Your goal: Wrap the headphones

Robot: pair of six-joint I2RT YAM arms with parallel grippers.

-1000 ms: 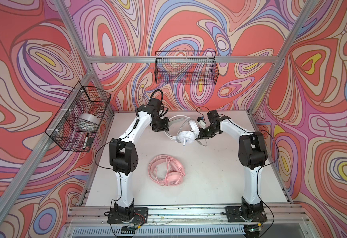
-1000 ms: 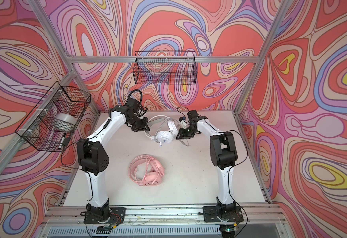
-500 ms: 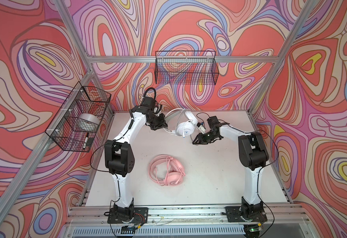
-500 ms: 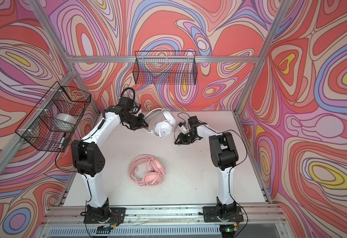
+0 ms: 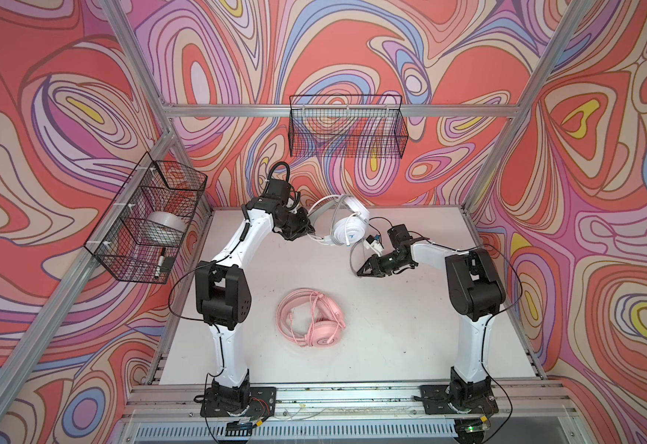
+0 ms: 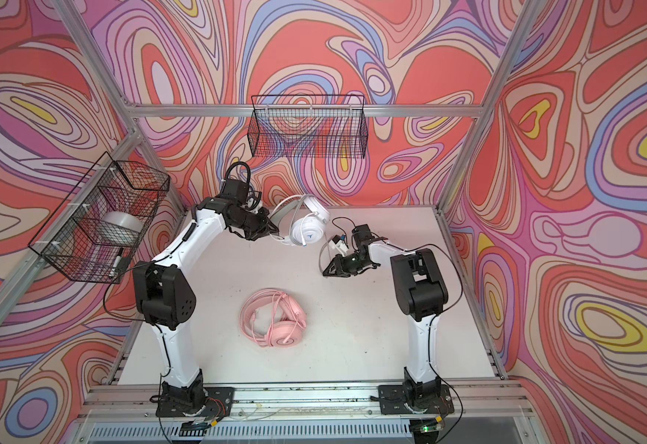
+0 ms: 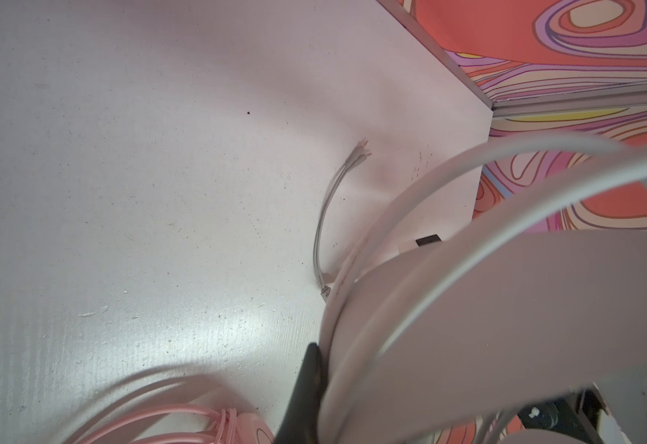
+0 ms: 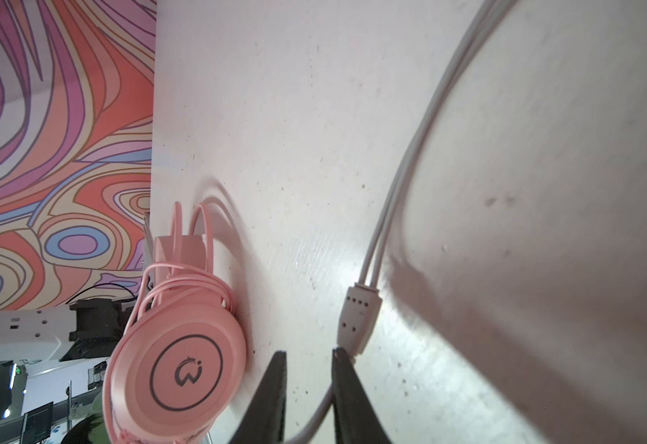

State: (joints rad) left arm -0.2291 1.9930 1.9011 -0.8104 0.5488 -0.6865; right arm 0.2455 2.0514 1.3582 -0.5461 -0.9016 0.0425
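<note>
Gathering slack for the second wrap

Nearest us, the all-pink over-ear headset [image 5: 310, 319] lies on the white tabletop [image 5: 410, 326], cable looped round it. Beyond, our right gripper [image 8: 308, 355] stands slightly apart astride the thin grey cable [image 8: 402, 173], which the right wrist view shows; closing off-centre could let it slip or snag its splitter block [image 8: 356, 319]. Farthest, our left gripper [image 5: 308, 230] is clamped on the headband [image 5: 322, 203] of the white over-ear headset [image 5: 346, 230], held above the table; a tug could swing it loose.
</note>
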